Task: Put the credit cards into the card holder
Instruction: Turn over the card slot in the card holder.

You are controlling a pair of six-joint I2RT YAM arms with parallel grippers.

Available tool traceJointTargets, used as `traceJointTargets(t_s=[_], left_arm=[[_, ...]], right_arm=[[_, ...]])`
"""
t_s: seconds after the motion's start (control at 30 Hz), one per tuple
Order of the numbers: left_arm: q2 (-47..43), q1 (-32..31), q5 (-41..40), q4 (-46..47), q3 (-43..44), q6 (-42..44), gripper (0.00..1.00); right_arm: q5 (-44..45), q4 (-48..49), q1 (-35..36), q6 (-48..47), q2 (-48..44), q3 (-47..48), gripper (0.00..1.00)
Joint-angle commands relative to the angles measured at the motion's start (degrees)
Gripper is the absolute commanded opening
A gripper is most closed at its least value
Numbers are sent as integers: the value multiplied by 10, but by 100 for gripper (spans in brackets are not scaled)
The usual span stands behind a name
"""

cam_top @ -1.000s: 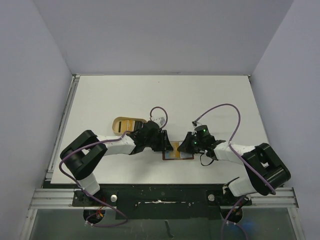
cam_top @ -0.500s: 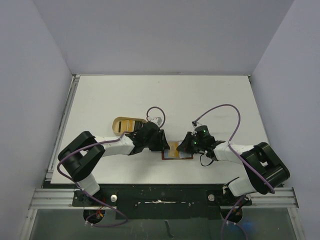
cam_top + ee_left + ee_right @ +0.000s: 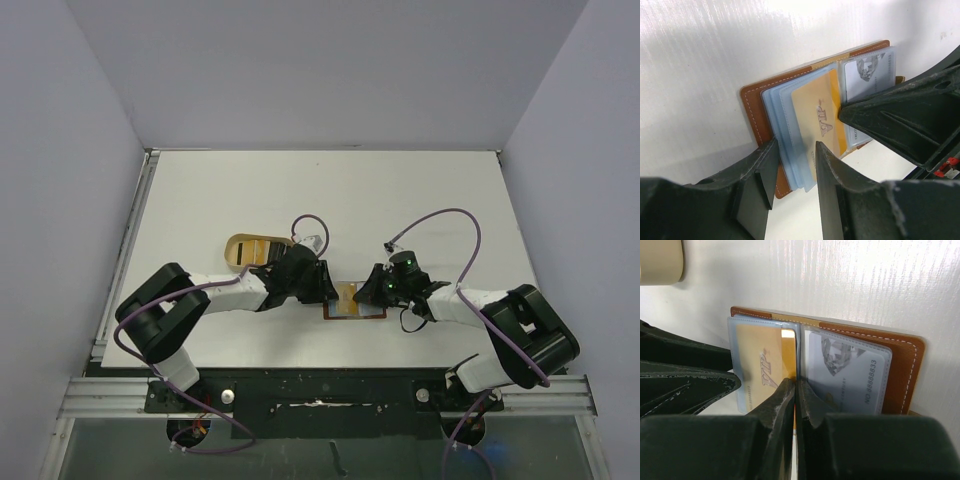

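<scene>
The card holder lies open between the two arms, brown leather with clear plastic sleeves. A gold VIP credit card sits in one sleeve and a silver-grey card in the one beside it. My left gripper is open and straddles the near corner of the sleeves. My right gripper is shut, its tips pressed at the fold between the gold card and the grey card. I cannot tell whether a sleeve leaf is pinched there. In the top view both grippers meet over the holder.
A tan oblong tray with rounded ends lies just behind the left arm, and its corner shows in the right wrist view. Cables loop above both wrists. The white table stretches away behind the arms.
The left wrist and the card holder's left edge have shifted a little to the left. The right arm has held still.
</scene>
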Motion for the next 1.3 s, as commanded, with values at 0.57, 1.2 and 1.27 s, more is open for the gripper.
traceJointTargets(t_s=[0.57, 1.2, 1.27], left_arm=[[-33, -6, 3, 20, 10, -10, 36], [-4, -6, 13, 49, 11, -18, 33], [-3, -7, 19, 55, 12, -19, 31]], right_arm=[[19, -33, 6, -7, 26, -21, 2], [13, -25, 8, -5, 28, -21, 2], [8, -18, 9, -3, 30, -23, 3]])
